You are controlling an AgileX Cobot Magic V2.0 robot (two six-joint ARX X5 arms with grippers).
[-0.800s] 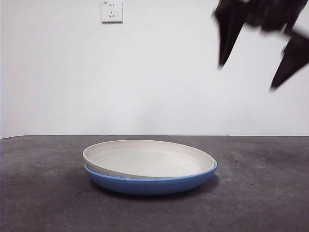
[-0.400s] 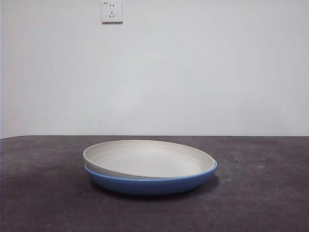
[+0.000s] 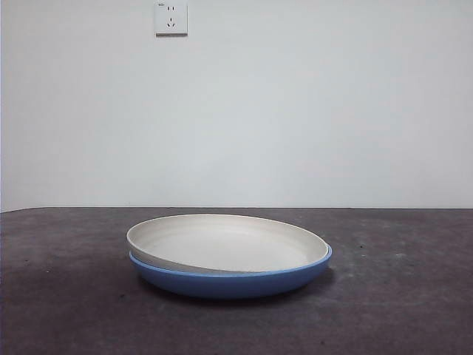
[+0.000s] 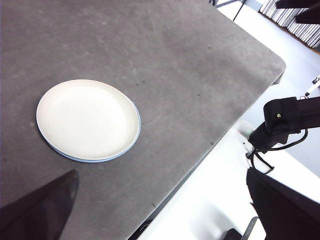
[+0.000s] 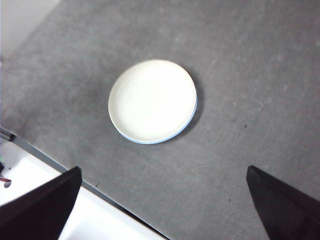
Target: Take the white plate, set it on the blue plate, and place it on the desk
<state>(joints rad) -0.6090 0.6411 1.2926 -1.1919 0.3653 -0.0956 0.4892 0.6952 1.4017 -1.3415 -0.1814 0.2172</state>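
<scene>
The white plate (image 3: 222, 242) lies inside the blue plate (image 3: 233, 281), shifted a little to the left, on the dark grey desk (image 3: 399, 296). Both plates also show in the left wrist view, white plate (image 4: 87, 119) over blue plate (image 4: 137, 131), and in the right wrist view, white plate (image 5: 151, 100) over blue plate (image 5: 192, 112). My left gripper (image 4: 165, 210) is open and empty, high above and well away from the plates. My right gripper (image 5: 165, 207) is open and empty, high above the desk. Neither gripper shows in the front view.
A white wall with a socket (image 3: 171, 17) stands behind the desk. The desk's edge (image 4: 220, 135) runs near the plates in the left wrist view, with a black arm base (image 4: 285, 120) beyond it. The desk's edge also shows in the right wrist view (image 5: 60, 167).
A dark gripper at the upper right of the front view one second ago has gone up out of view. The plates have not moved.
</scene>
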